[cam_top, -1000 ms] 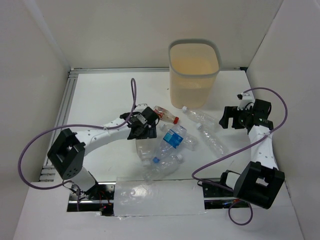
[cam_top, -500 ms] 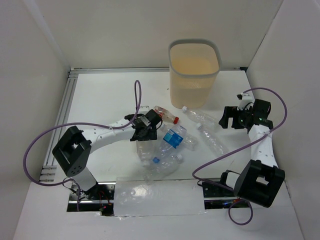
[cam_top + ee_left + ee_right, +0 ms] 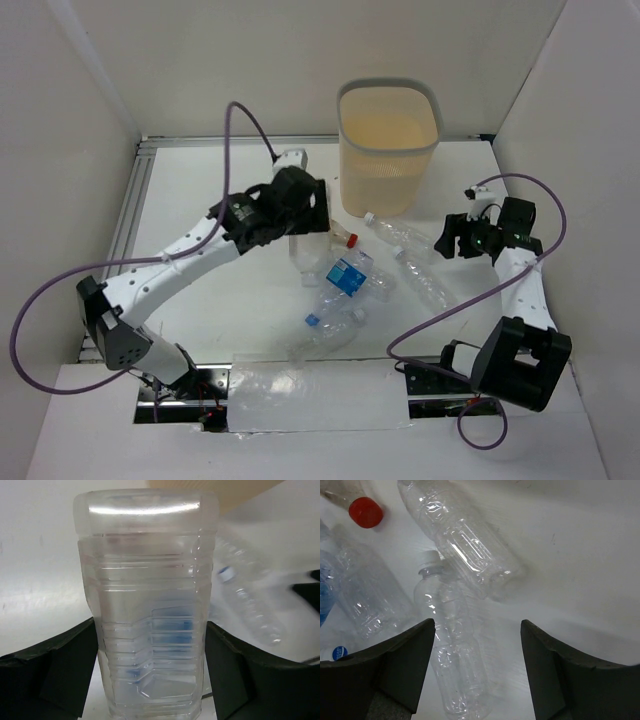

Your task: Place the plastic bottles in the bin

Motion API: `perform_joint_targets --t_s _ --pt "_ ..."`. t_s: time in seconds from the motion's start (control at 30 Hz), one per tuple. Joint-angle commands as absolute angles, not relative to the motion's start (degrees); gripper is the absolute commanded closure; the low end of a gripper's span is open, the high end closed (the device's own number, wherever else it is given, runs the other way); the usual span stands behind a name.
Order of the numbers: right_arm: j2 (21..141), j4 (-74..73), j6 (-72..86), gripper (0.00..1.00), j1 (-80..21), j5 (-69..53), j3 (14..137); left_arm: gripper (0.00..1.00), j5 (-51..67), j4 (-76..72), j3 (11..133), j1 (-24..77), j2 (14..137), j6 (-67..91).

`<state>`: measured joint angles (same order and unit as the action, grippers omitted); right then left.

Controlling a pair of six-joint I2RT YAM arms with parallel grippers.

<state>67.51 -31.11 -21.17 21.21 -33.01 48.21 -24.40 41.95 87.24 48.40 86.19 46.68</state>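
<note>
Change: over the last second my left arm has risen off the pile and swung toward the bin (image 3: 390, 170), taking one clear bottle along.
Left gripper (image 3: 150, 672): clamped on the held bottle (image 3: 147, 630), a finger pressed to each side of its body.
Held bottle: off the table (image 3: 200, 200), hanging just left of the bin's wall, not yet over the rim.
Meaning: I judge this the first delivery; I see no bottle inside the bin.
Right gripper (image 3: 477, 670): spread wide and holding nothing, hovering above two clear bottles (image 3: 452, 650); it has barely moved.
Left behind: the blue-labelled bottle (image 3: 350, 275), the red-capped bottle (image 3: 345, 238) and more clear ones between the arms.
In the way: the bin's tall wall; I expect more lift is needed before release.
</note>
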Motion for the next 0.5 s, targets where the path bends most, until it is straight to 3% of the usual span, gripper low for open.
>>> perform_joint_targets --t_s 0.0,0.2,0.47 --pt "68.29 -31.64 -23.20 0.24 19.25 -34.63 48.60 0.58 -22.07 39.11 100.87 48.87 83.14 37.21" --pt "68.29 -30.42 -22.68 0.27 16.01 -33.49 48.60 0.56 -8.63 29.73 121.16 47.29 89.90 29.71" --pt "67.33 -30.41 -22.15 0.27 12.39 -31.11 48.60 0.49 -11.42 -3.04 126.55 43.78 102.88 27.42"
